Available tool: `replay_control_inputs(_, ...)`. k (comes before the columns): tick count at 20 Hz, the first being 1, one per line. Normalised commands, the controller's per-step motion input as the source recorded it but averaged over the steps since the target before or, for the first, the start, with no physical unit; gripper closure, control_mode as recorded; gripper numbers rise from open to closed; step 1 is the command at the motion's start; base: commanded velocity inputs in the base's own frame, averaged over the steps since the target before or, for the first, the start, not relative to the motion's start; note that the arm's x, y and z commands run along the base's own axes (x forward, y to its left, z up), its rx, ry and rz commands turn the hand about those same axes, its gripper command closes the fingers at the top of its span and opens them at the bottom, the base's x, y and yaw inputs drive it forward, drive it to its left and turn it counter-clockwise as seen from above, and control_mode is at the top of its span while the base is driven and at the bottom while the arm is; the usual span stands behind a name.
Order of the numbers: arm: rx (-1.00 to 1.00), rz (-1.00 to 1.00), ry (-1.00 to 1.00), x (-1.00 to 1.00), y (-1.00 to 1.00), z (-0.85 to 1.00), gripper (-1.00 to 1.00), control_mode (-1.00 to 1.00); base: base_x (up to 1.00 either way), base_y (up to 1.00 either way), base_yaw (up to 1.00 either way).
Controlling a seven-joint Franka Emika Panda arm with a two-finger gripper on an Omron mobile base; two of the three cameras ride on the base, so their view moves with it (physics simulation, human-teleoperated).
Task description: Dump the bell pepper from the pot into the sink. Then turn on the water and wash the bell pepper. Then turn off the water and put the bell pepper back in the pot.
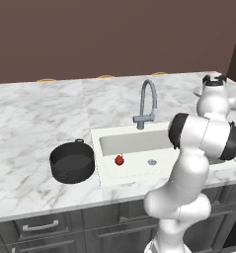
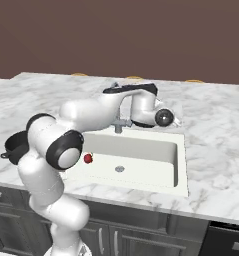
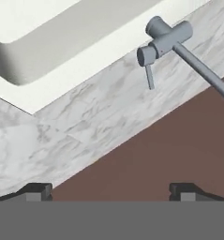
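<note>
Down on the sink (image 1: 161,136) floor, left of the drain (image 1: 151,162), lies the bell pepper (image 1: 119,159): likely light, smooth, prone to roll, best pinched across its body. Pot (image 1: 72,162) stands empty on the surface (image 1: 30,118). Hand view alone shows the faucet (image 3: 165,40) lever close, with the pincer (image 3: 111,190) spread wide, empty.

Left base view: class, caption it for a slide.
Bell pepper lies in the sink, pot empty beside it.

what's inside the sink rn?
In the sink: the bell pepper on the white floor left of the drain. The arm covers the basin's right end in the left base view.
</note>
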Motion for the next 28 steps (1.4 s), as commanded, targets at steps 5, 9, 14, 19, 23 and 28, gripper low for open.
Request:
replay_control_inputs(5, 0.00, -0.14, 0.33, -1.00, 0.03, 0.86, -1.00, -1.00, 0.00, 0.00, 0.00)
replay_control_inputs(9, 0.01, -0.04, 0.40, -0.82, 0.16, 1.00, -1.00, -1.00, 0.00, 0.00, 0.00)
replay_control_inputs(14, 0.07, -0.03, 0.35, -0.46, 0.26, 1.00, -1.00, -1.00, 0.00, 0.00, 0.00)
replay_control_inputs(19, 0.15, -0.04, 0.36, -0.39, 0.33, 1.00, -1.00, -1.00, 0.00, 0.00, 0.00)
replay_control_inputs(23, 0.25, -0.05, 0.43, -0.29, 0.50, 1.00, -1.00, -1.00, 0.00, 0.00, 0.00)
replay_control_inputs(28, 0.28, -0.03, 0.40, -0.24, 0.69, 0.97, -1.00, -1.00, 0.00, 0.00, 0.00)
